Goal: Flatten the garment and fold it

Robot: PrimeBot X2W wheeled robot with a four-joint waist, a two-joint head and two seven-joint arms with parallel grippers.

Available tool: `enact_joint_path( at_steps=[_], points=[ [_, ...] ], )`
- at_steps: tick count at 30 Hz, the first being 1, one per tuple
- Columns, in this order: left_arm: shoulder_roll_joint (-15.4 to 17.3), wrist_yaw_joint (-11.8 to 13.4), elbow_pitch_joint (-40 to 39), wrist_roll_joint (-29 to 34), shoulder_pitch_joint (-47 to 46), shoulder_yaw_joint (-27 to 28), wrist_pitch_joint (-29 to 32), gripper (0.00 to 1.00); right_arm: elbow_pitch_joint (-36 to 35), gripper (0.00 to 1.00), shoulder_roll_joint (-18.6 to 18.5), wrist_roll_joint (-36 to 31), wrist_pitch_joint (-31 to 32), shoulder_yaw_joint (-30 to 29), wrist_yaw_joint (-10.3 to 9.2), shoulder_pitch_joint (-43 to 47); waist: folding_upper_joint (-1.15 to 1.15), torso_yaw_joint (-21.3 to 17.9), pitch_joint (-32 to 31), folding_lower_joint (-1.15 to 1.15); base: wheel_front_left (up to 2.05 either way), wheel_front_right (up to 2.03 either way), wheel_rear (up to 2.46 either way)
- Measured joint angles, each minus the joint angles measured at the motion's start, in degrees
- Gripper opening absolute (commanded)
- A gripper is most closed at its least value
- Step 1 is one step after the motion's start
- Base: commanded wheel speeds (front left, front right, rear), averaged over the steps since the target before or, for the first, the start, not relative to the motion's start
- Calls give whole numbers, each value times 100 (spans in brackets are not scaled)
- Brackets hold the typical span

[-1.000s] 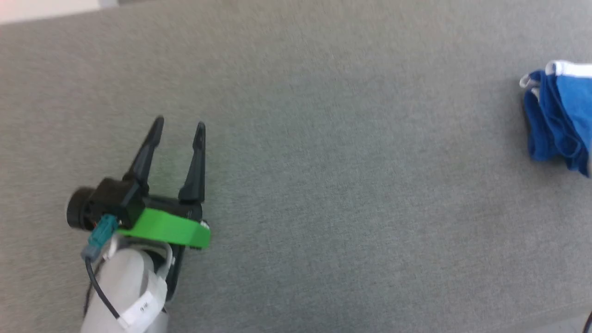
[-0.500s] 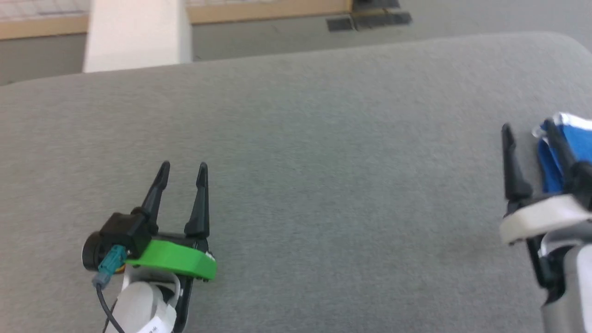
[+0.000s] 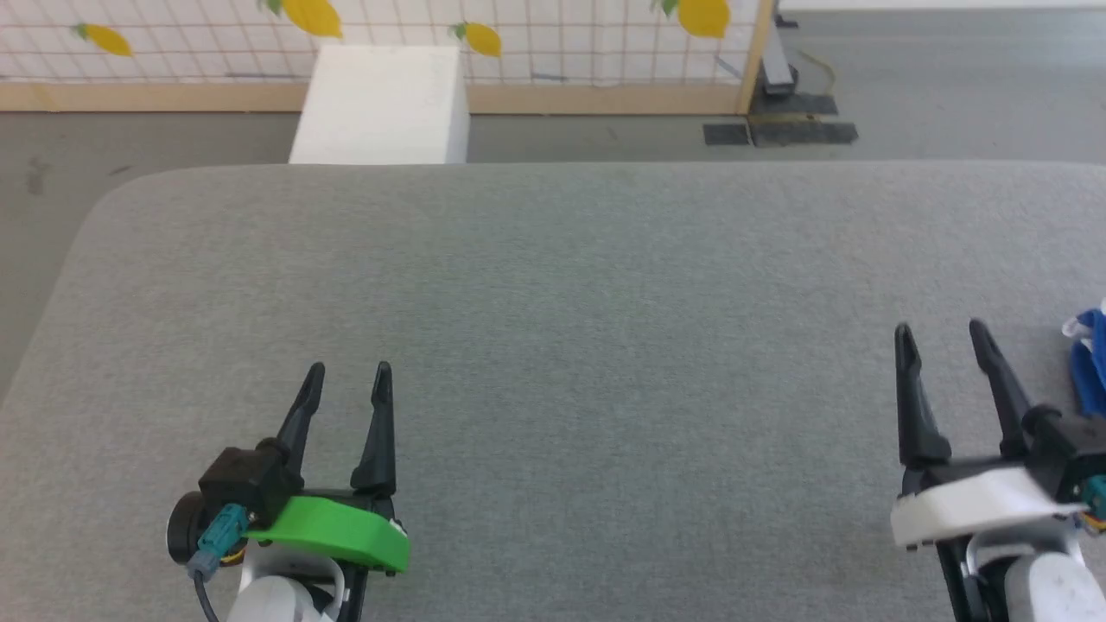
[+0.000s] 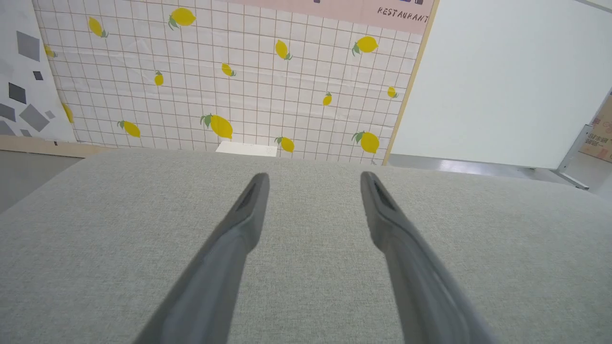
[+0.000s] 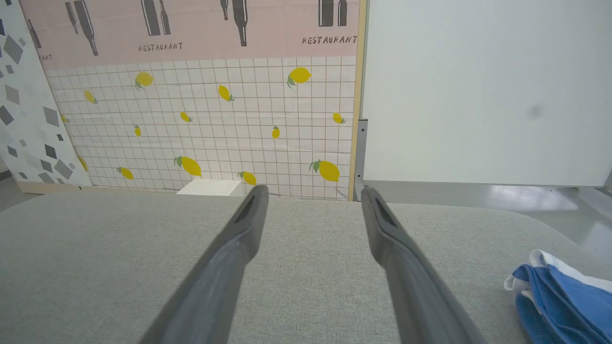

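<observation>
On table (image 3: 553, 285), 1 garment (image 3: 1090, 367), 2 grippers (image 3: 349, 370) (image 3: 940, 328)

The left gripper (image 4: 314, 176) is seen with its two dark fingers spread wide apart above a grey fabric surface (image 4: 95, 229), beyond whose far edge a small white block (image 4: 246, 148), a lemon-patterned tiled wall (image 4: 248, 71) and a plain white panel (image 4: 502, 81) are shown.
</observation>
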Motion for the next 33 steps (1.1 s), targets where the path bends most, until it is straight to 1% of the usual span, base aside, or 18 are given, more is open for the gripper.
enact_joint_path(
  at_steps=[8, 23, 24, 33],
  points=[
    [-25, -1, -13, 11, 152, -19, 0, 100, -42, 100, 51, -57, -78, 19, 0, 432, 0, 144, -194, 0, 0, 0, 0],
    [-40, -2, -36, 25, 346, -59, 0, 100, 90, 100, 53, 41, -177, 1, 0, 619, 0, 94, -336, 0, 0, 0, 0],
    [-40, 0, -30, 24, 344, -67, 2, 0, 93, 0, 53, 52, -176, -3, 1, 636, 0, 99, -344, 0, 0, 0, 0],
    [-38, 1, -30, 23, 342, -66, 8, 0, 94, 0, 52, 52, -168, -3, 1, 636, 0, 96, -347, 0, 0, 0, 0]
  ],
)
